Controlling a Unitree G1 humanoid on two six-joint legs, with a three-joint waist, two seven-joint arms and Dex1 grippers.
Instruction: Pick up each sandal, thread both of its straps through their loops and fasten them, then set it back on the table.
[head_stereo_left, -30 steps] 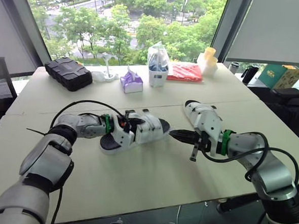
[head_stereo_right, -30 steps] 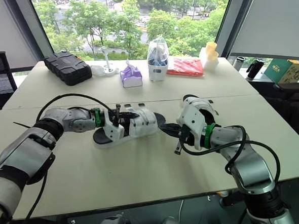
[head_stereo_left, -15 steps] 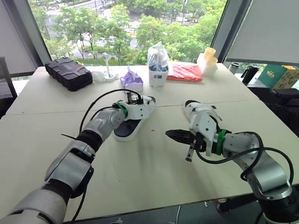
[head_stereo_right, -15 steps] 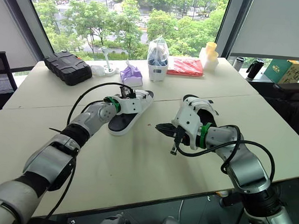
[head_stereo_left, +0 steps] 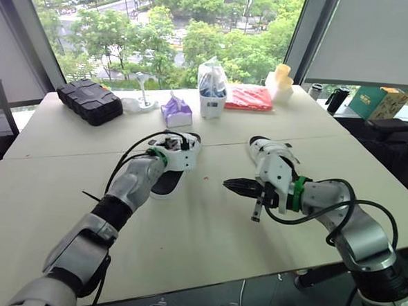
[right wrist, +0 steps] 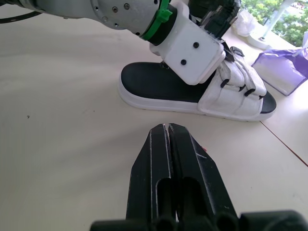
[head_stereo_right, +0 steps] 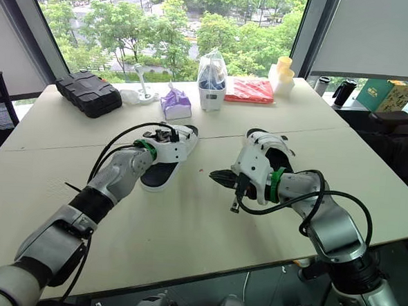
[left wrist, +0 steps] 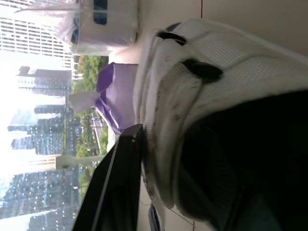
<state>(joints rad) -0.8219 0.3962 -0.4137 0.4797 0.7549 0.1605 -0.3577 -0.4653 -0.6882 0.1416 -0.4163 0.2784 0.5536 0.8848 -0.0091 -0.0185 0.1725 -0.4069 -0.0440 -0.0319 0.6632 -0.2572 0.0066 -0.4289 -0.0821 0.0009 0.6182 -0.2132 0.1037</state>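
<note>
One sandal point(head_stereo_left: 166, 175), white-strapped with a black footbed, lies flat on the table left of centre. My left gripper point(head_stereo_left: 179, 145) is at its strap end, opening at the white straps point(left wrist: 192, 91); the right wrist view shows that wrist over the sandal point(right wrist: 192, 91). The second white sandal point(head_stereo_left: 267, 154) lies to the right, partly hidden behind my right wrist. My right gripper point(head_stereo_left: 230, 185) hovers low between the two sandals with its fingers point(right wrist: 159, 159) pressed together and nothing in them, pointing at the first sandal.
Along the far edge stand a black case point(head_stereo_left: 89, 99), a white stand point(head_stereo_left: 143, 99), a purple tissue pack point(head_stereo_left: 175, 112), a bagged white container point(head_stereo_left: 210, 91), a red packet point(head_stereo_left: 247, 97) and stacked cups point(head_stereo_left: 280, 81). A teal box point(head_stereo_left: 373, 104) sits beyond the table's right end.
My left arm has turned the first sandal on the table and slid it a little toward the far edge. The right gripper has stayed shut, edging slightly left.
</note>
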